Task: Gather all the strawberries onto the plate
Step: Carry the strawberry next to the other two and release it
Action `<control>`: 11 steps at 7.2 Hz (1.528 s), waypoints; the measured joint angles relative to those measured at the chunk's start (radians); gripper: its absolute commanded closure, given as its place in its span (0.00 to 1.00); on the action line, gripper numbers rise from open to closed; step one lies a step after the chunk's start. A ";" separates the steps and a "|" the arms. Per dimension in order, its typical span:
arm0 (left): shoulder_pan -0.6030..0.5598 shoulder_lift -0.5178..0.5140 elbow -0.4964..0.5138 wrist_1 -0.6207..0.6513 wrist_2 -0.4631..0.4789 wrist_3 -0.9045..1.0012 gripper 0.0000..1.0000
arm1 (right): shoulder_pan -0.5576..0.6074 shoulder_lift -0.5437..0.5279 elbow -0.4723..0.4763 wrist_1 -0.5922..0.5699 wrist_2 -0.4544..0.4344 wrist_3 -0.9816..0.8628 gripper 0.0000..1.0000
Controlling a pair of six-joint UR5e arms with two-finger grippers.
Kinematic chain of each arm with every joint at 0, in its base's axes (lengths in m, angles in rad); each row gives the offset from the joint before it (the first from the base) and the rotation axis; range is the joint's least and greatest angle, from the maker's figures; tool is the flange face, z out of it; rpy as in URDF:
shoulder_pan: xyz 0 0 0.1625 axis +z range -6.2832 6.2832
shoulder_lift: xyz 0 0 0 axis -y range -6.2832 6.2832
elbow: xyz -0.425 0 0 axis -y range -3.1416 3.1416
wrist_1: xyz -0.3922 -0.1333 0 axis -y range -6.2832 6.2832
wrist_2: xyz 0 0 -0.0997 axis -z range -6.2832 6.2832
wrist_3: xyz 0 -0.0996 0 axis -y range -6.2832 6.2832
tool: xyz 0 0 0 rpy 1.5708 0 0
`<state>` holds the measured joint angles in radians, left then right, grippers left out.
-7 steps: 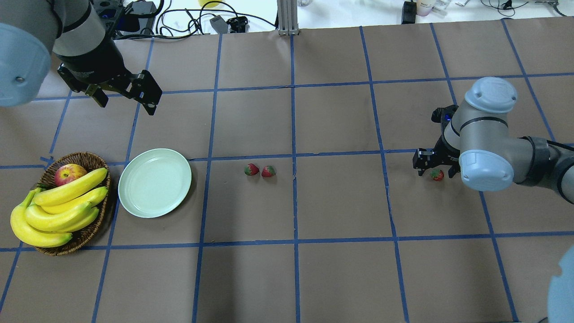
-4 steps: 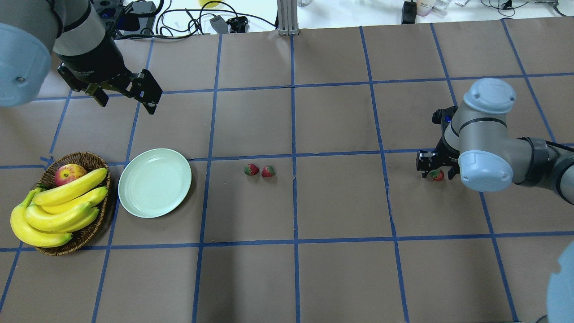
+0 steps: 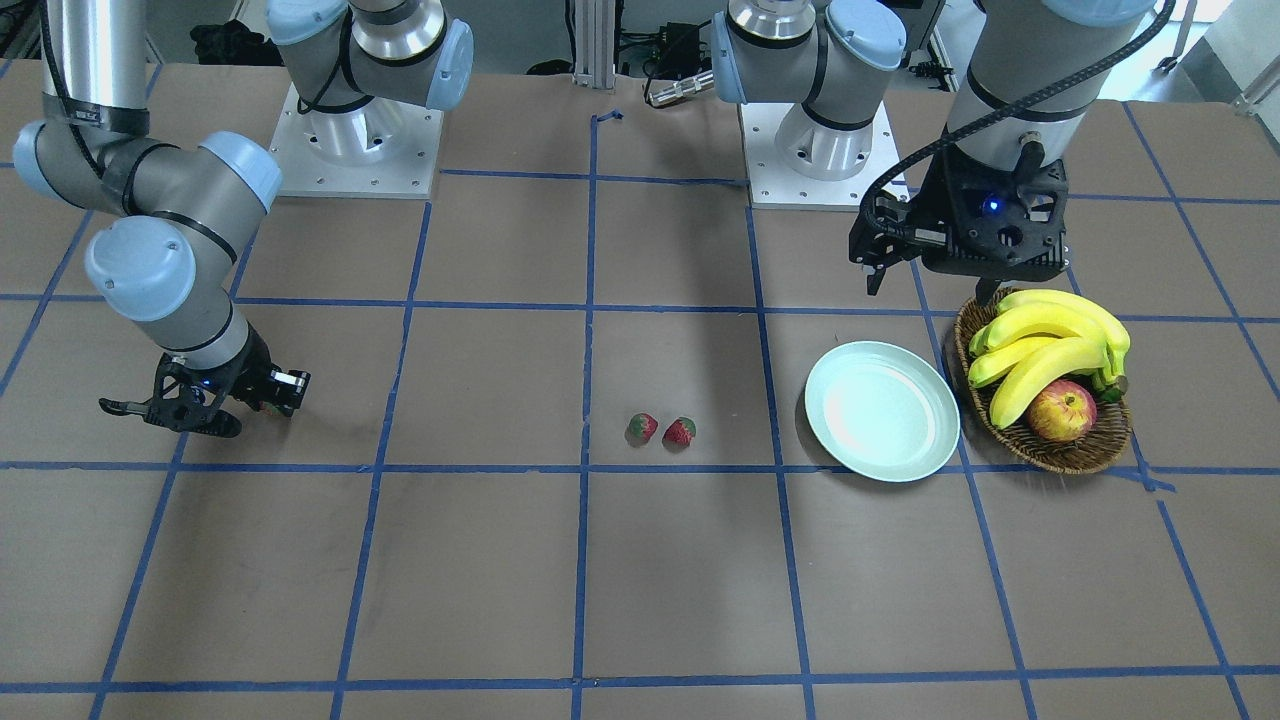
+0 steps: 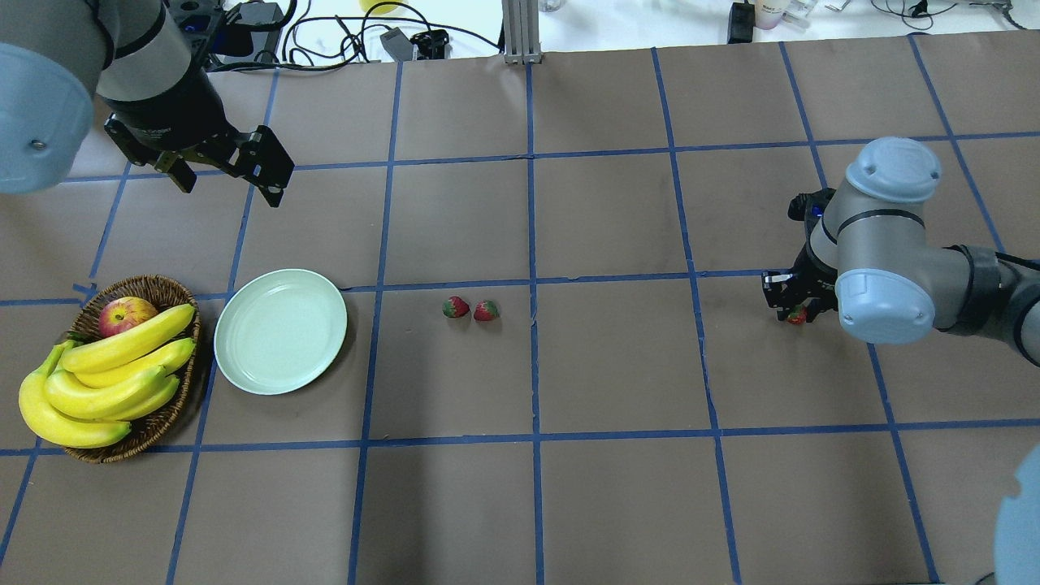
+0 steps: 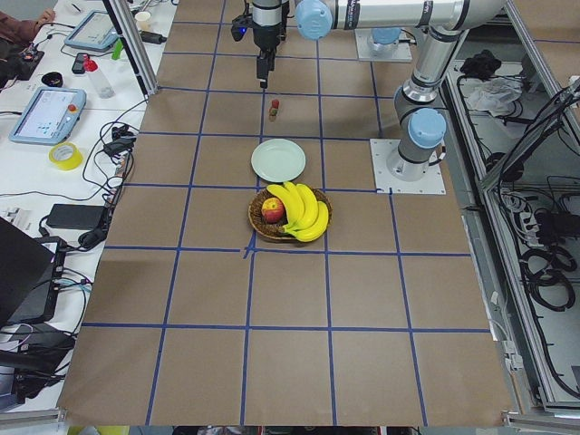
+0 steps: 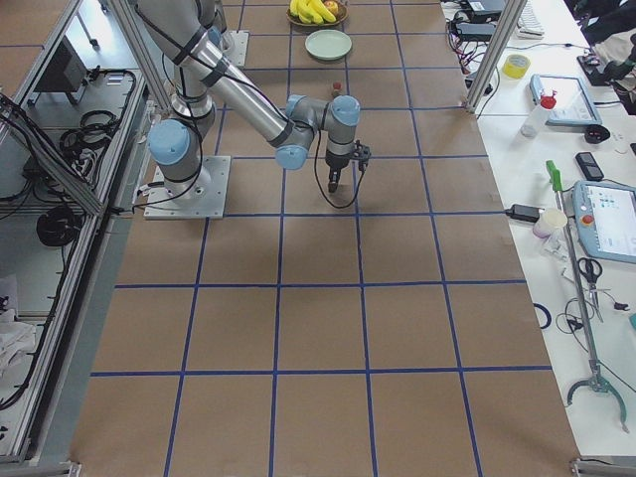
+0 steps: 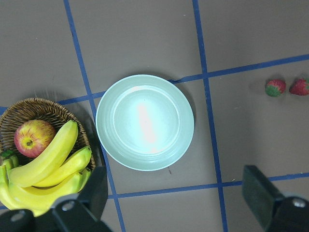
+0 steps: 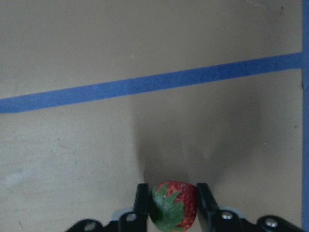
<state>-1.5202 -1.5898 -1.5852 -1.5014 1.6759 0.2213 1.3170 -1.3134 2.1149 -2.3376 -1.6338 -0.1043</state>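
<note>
Two strawberries lie side by side near the table's middle, right of the empty mint plate. They also show in the left wrist view. My right gripper is at the table's right, down at table level. In the right wrist view its fingers press both sides of the third strawberry. My left gripper hangs open and empty, high above the table behind the plate.
A wicker basket with bananas and a red-yellow apple stands just left of the plate. Blue tape lines cross the brown table. Cables and devices lie along the far edge.
My right gripper's jaws have closed in on the third strawberry and now grip it. The left arm, the plate and the other two strawberries have not moved.
</note>
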 measured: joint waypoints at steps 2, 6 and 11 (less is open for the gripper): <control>0.000 -0.001 0.001 0.001 0.000 0.001 0.00 | 0.123 -0.025 -0.043 0.014 0.060 0.089 1.00; 0.001 0.000 -0.001 0.002 0.001 0.001 0.00 | 0.483 0.032 -0.199 0.116 0.250 0.400 1.00; 0.002 -0.002 -0.001 0.005 0.002 0.001 0.00 | 0.725 0.183 -0.294 0.031 0.372 0.684 0.87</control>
<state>-1.5177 -1.5918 -1.5862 -1.4961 1.6779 0.2224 2.0424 -1.1309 1.8208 -2.3064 -1.2618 0.5792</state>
